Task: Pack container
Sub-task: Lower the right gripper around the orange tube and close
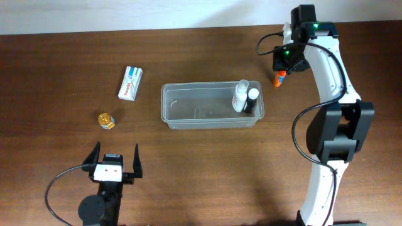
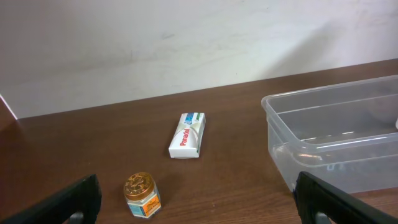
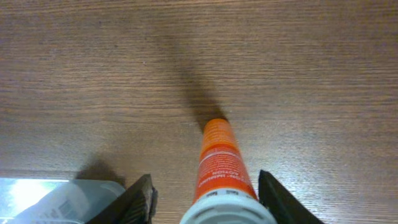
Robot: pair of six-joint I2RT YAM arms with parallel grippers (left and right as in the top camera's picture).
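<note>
**Orange tube with white cap between right fingers: pick-up in hand**

Brown wooden table carries the clear rectangular plastic container at its centre. White carton lies toward the left edge. Two small bottles stand in the container's right end. Gold-lidded jar sits unpacked near the carton. Right gripper straddles the tube toward the far edge, jaws parted, no pinch evident. Left gripper hangs wide apart, empty, at the near edge. Judged next: clamp the tube squarely, lift, carry it into the container.
</note>
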